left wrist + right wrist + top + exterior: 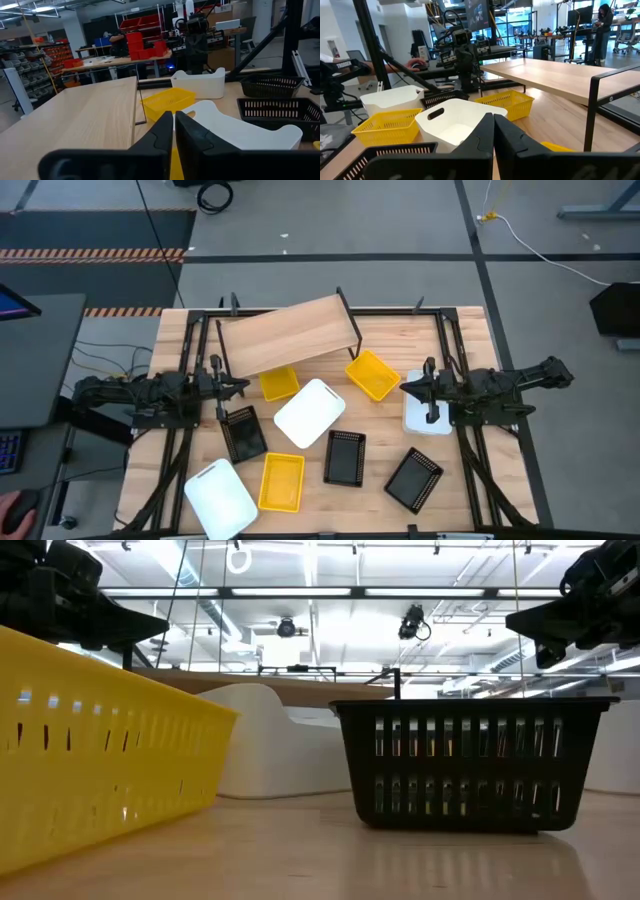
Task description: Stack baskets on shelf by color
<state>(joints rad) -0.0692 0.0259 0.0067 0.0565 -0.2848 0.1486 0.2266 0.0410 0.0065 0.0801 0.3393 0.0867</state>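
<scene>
Task status: not yet begun, judging by the layout.

The slatted wooden tabletop [470,330] carries all task items. The shelf [290,335], a light wooden rectangular plank on thin black metal legs, stands at the far middle of the table. Its top surface is bare; no basket rests on it.

The small rectangular plastic baskets lie scattered and unsorted:
- White: one white basket [309,413] at the table centre, a second white basket [220,495] at the near left corner, a third white basket [417,415] beneath the right arm.
- Yellow: one yellow basket [373,374] near the shelf's right legs, a second yellow basket [279,383] partly under the shelf edge, a third yellow basket [282,481] at the near middle.
- Perforated black: one black basket [243,434] at centre left, a second black basket [345,457] at centre, a third black basket [414,478] at near right.

No two baskets are nested.

The left gripper [243,386] hovers beside the shelf's left end, fingers together, holding nothing. The right gripper [405,388] hovers at the right, fingers together, holding nothing.

Remaining: all sorting, stacking and placement.
</scene>
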